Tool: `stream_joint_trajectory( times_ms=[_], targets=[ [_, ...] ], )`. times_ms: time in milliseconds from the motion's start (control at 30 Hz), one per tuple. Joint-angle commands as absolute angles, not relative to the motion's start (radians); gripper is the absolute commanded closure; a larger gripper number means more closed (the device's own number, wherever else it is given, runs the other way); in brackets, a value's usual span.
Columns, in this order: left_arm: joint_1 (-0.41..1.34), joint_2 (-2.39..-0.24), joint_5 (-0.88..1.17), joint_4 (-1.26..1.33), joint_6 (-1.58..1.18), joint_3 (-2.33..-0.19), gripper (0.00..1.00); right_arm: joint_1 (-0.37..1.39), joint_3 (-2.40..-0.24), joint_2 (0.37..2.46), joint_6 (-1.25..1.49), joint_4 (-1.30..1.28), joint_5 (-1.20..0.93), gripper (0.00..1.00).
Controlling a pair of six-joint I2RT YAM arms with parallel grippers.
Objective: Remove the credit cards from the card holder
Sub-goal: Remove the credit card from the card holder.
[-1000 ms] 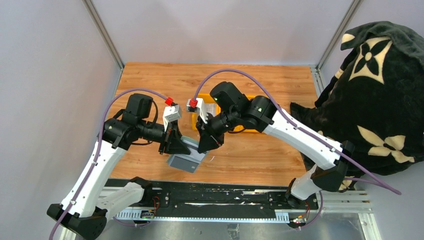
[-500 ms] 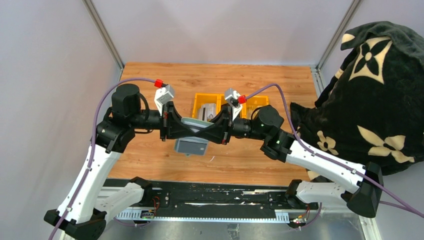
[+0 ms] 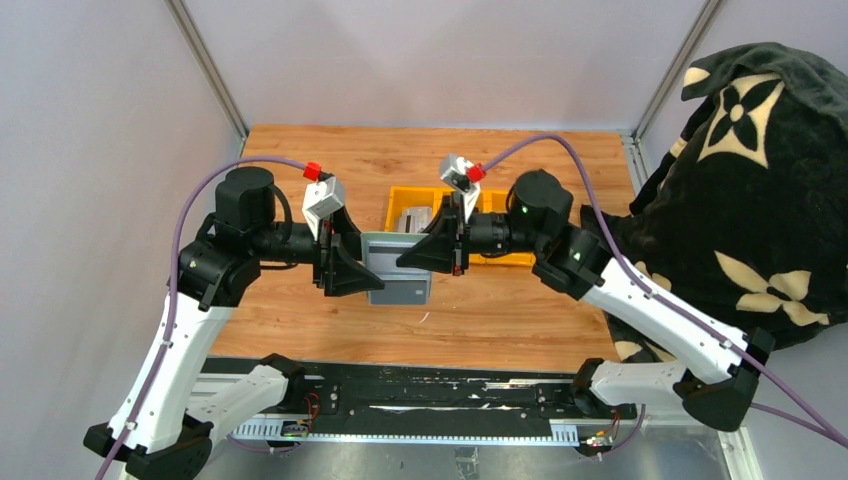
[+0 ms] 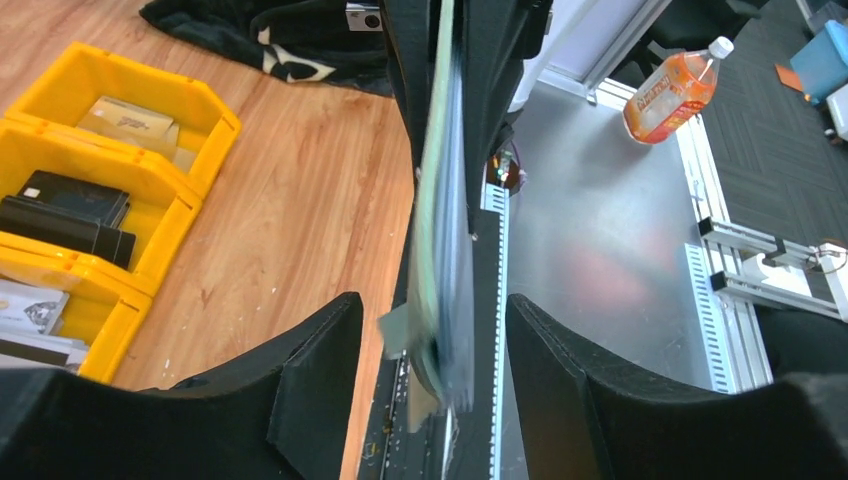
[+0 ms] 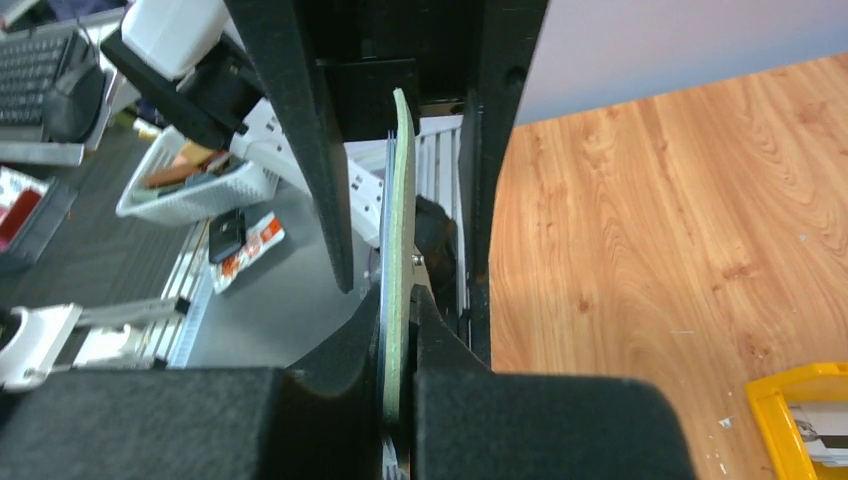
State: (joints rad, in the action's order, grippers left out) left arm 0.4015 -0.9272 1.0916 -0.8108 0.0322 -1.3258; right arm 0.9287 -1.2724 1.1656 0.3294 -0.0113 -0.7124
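The pale green card holder (image 3: 392,252) hangs in the air between both arms, edge-on in the wrist views (image 4: 440,200) (image 5: 402,250). My right gripper (image 3: 412,256) (image 5: 400,305) is shut on its right end. The left gripper (image 3: 358,268) (image 4: 430,305) stands open around its left end, with a gap to each finger. Grey layers (image 3: 402,291) show along the holder's lower side; I cannot tell if they are credit cards or pockets. A tan card (image 4: 125,118), black cards (image 4: 70,205) and pale cards (image 4: 30,310) lie in a bin.
The yellow three-compartment bin (image 3: 500,200) (image 4: 205,110) sits on the wooden table just behind the grippers. A black blanket with cream flowers (image 3: 750,200) is heaped at the right edge. A black rail (image 3: 430,390) runs along the near edge.
The left gripper has opened and let go of the card holder. The right gripper has closed tighter on it, and both arms have carried it slightly up and back.
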Motion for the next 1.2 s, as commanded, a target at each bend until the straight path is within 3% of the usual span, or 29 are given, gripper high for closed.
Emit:
stream_joint_trajectory(
  times_ms=[0, 200, 567, 767, 867, 967, 1067, 1167],
  targets=[
    [0.402, -0.967, 1.099, -0.909, 0.134, -1.366, 0.41, 0.932, -1.437, 1.261, 0.150, -0.398, -0.850, 1.00],
    [0.402, -0.982, 1.106, -0.958, 0.184, -1.379, 0.51, 0.964, -1.513, 1.294, 0.057, -0.512, -0.852, 1.00],
    [0.402, -0.983, 1.177, -0.961, 0.155, -1.221, 0.63, 0.982, -1.627, 1.392, 0.054, -0.537, -0.911, 1.00],
    [0.402, -0.984, 1.179, -0.960, 0.167, -1.255, 0.89, 0.985, -1.636, 1.420, 0.036, -0.569, -0.916, 0.99],
    [0.402, -0.983, 1.173, -0.959, 0.184, -1.259, 1.00, 0.977, -1.584, 1.383, 0.096, -0.474, -0.904, 0.80],
    [0.402, -0.989, 1.151, -0.961, 0.194, -1.286, 1.00, 0.936, -1.425, 1.292, 0.255, -0.207, -0.909, 0.60],
    [0.402, -0.995, 1.150, -0.963, 0.197, -1.322, 1.00, 0.899, -1.202, 1.193, 0.437, 0.121, -0.878, 0.54],
    [0.402, -1.001, 1.135, -0.963, 0.198, -1.350, 1.00, 0.897, -1.121, 1.145, 0.500, 0.203, -0.836, 0.55]
  ],
)
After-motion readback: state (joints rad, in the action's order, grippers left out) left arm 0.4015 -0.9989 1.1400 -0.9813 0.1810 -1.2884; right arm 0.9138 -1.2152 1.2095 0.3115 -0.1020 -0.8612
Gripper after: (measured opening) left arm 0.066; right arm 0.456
